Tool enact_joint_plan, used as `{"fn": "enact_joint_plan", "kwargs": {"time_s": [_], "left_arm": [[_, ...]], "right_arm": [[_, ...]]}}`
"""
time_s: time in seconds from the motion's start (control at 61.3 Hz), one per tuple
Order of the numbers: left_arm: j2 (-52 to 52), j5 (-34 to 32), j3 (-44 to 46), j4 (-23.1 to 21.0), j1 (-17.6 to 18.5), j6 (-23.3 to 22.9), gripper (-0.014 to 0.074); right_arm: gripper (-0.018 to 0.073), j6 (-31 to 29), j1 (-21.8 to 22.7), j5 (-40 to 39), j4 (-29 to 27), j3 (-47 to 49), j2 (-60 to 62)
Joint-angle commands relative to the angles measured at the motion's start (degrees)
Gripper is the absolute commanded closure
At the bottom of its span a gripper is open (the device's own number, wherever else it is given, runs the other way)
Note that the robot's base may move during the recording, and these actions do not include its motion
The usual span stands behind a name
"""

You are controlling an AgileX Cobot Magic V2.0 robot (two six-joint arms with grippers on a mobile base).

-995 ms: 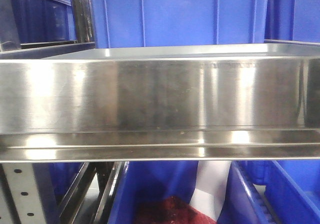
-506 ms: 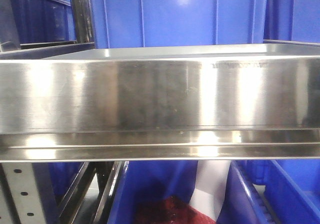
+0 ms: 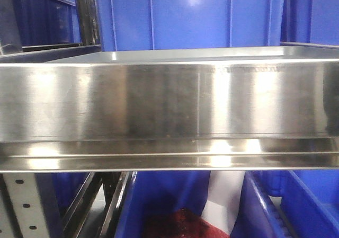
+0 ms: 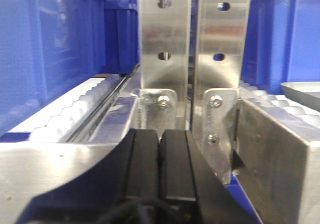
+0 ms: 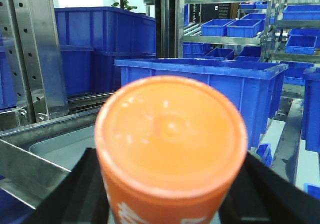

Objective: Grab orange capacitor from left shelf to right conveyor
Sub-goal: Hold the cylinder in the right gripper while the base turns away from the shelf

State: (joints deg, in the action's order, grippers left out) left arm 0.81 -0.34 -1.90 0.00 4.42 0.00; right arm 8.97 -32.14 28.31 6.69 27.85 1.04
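Orange cylindrical capacitor [image 5: 171, 134] fills lower centre of right wrist view, flat top facing camera. Side mostly hidden; white print at bottom edge cut off, unreadable. Right gripper [image 5: 172, 204] clamps it between black fingers [image 5: 75, 199], tips out of sight. Left gripper [image 4: 160, 159]: black pads pressed together, nothing between, in front of perforated steel uprights [image 4: 165, 39]. Front view: tall shiny lip of brushed stainless-steel shelf [image 3: 159, 100] hides shelf surface; faint marking upper right illegible.
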Motion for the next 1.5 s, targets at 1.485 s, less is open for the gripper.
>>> {"fn": "enact_joint_plan", "kwargs": {"time_s": [1.485], "left_arm": [[-0.6, -4.8, 0.4, -0.3, 0.1, 0.0, 0.0701]], "right_arm": [[0.0504, -0.4, -0.1, -5.2, 0.1, 0.3, 0.2]]}}
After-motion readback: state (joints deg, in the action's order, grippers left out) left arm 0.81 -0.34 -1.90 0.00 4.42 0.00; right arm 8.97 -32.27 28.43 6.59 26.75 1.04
